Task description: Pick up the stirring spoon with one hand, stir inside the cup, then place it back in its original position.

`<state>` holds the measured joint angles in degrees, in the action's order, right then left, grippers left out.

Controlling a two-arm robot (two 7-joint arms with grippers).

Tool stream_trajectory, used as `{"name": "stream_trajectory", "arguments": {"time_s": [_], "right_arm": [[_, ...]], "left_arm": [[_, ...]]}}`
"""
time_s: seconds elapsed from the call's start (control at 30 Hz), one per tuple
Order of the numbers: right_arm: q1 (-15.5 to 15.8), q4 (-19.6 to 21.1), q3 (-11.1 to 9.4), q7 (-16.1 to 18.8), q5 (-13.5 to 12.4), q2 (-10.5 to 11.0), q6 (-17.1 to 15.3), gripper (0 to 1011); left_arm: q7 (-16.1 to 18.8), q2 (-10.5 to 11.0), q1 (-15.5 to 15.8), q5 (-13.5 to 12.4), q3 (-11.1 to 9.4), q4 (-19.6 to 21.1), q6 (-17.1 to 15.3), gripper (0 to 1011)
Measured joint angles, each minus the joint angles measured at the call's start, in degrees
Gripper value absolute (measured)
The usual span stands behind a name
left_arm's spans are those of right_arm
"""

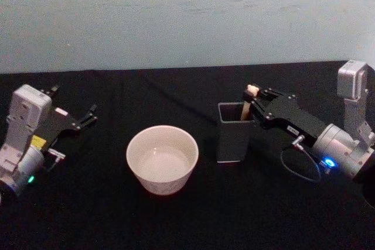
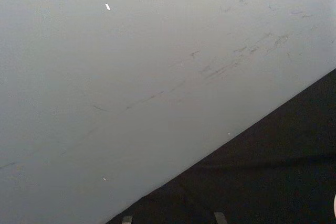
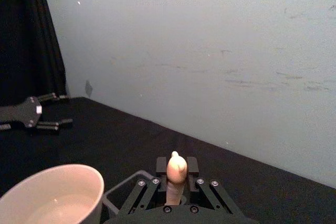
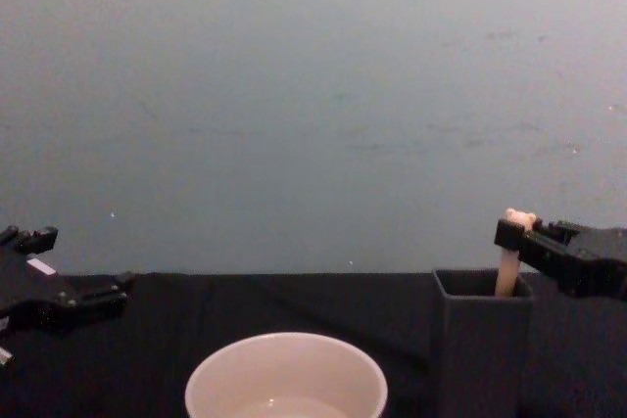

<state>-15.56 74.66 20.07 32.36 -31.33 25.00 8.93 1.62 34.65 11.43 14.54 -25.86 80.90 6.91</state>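
The stirring spoon [image 1: 251, 95] stands upright in the dark square holder [image 1: 234, 139], its beige handle and bear head sticking out above the rim. My right gripper [image 1: 253, 102] reaches in from the right and is shut on the handle just below the bear head [image 3: 176, 167]. From the chest view the spoon [image 4: 508, 266] rises out of the holder [image 4: 480, 349] with the right gripper [image 4: 514, 235] clamped near its top. The cream cup [image 1: 162, 159] sits left of the holder, apart from it. My left gripper [image 1: 73, 102] rests open at the far left.
A black cloth covers the table [image 1: 94, 215], which ends at a pale wall [image 1: 187, 16] behind. A gap of bare cloth separates the cup [image 4: 284, 374] from the holder. The left gripper [image 4: 73, 266] lies well left of the cup.
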Motion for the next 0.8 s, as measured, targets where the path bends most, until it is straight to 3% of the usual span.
{"name": "stream_trajectory", "arguments": {"time_s": [0.37, 0.8], "right_arm": [[1.0, 3.9, -2.4, 0.6, -4.0, -0.1, -2.0, 214], [-0.2, 7.9, -4.4, 0.2, -7.4, -0.9, -0.5, 214]], "left_arm": [[0.0, 0.0, 0.0, 0.0, 0.0, 0.0, 0.0, 1001], [0.0, 0.0, 0.0, 0.0, 0.0, 0.0, 0.0, 1001]]}}
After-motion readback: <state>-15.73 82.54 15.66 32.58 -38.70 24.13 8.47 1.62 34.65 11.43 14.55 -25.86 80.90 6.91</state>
